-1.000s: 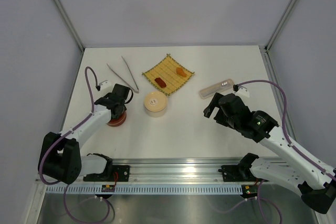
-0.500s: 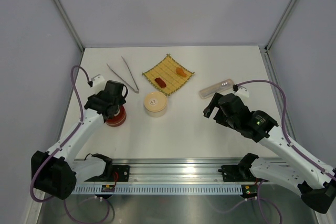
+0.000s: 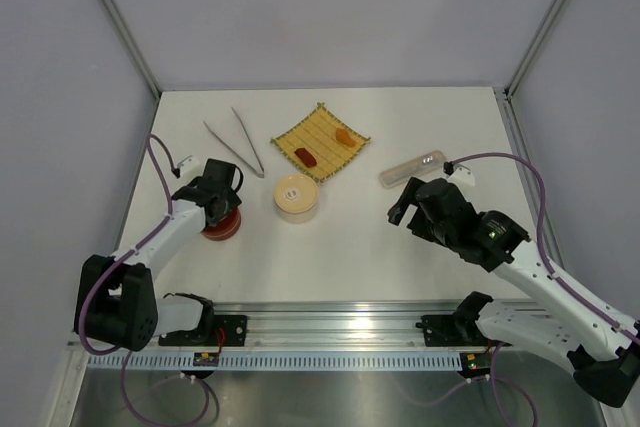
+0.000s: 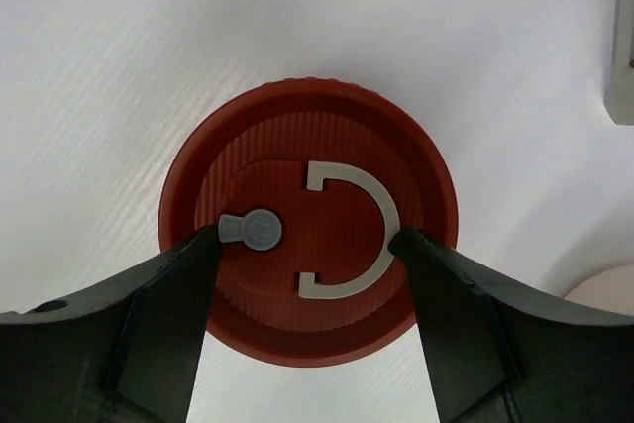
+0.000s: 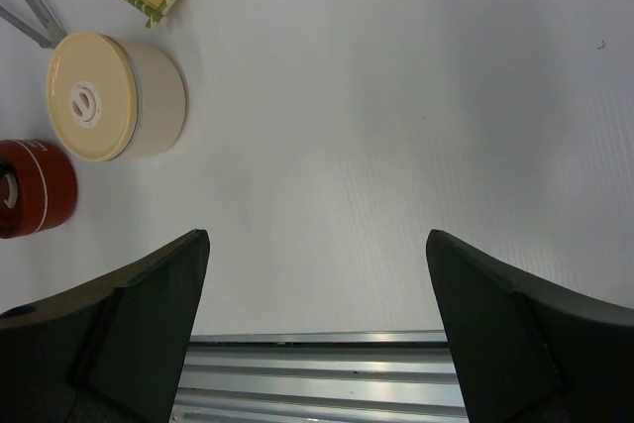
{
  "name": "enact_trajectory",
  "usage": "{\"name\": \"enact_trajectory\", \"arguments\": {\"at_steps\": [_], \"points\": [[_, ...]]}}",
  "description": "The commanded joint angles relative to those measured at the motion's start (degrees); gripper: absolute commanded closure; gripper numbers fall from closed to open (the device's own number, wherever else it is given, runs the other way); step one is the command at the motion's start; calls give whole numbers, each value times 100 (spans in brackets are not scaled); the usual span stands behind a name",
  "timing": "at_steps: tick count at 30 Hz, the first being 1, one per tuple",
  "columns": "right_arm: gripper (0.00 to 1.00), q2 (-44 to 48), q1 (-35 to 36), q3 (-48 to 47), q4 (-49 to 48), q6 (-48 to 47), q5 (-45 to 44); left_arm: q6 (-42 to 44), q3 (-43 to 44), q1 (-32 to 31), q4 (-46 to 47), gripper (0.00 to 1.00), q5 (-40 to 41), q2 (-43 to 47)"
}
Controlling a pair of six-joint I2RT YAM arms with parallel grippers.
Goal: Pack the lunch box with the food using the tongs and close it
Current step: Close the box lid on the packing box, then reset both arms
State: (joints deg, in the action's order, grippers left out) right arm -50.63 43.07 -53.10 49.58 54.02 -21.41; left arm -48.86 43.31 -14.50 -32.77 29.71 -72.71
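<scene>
the lunch box (image 3: 297, 197) is a small round tin standing upright on the white tabletop (image 3: 400, 117), its flat cream-beige lid (image 5: 89, 96) seated on top with a pale ring mark at the centre. its side wall reads as pale and dull rather than bright from here. it sits between the two sets of jaws, just beside the left jaws on their inner side and well apart from the right jaws, ahead of them and off to their left.

the left jaws stand wide over a red-brown tin (image 3: 221, 226). in the left wrist view the two dark fingers (image 4: 168, 294) overlap opposite edges of its ribbed red lid (image 4: 307, 245), which carries a grey half-ring handle. whether they touch the lid cannot be told; they hold nothing.

the right jaws are spread wide and hold nothing, with only bare tabletop between them.

beyond the left jaws lie the tongs (image 3: 236, 144), a thin silver v flat on the tabletop. further ahead, the food, one red piece (image 3: 307, 156) and one orange piece (image 3: 345, 136), rests on a woven yellow mat (image 3: 322, 127).
</scene>
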Motion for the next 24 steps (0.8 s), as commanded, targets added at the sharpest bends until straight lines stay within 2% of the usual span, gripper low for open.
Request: {"name": "enact_trajectory", "arguments": {"at_steps": [1, 6, 11, 15, 16, 19, 24], "points": [[1, 97, 9, -16, 52, 30, -100, -150, 71, 26, -62, 24, -388, 168], [0, 27, 9, -51, -1, 12, -92, 192, 1045, 18, -782, 25, -229, 984], [0, -184, 9, -209, 130, -32, -284, 674, 1715, -35, -1222, 20, -536, 1697], [0, -350, 9, -411, 271, -233, -408, 1422, 1804, -44, -1108, 1, -1457, 2058], [1, -377, 9, -446, 289, -277, -417, 1536, 1804, -44, -1143, 1, -1903, 2067], [1, -404, 8, -526, 245, -453, -478, 1818, 1786, -70, -1406, 1, -2468, 2120], [1, -569, 9, -561, 60, -524, -496, 1933, 1532, -70, -1293, 1, -2936, 2586]]}}
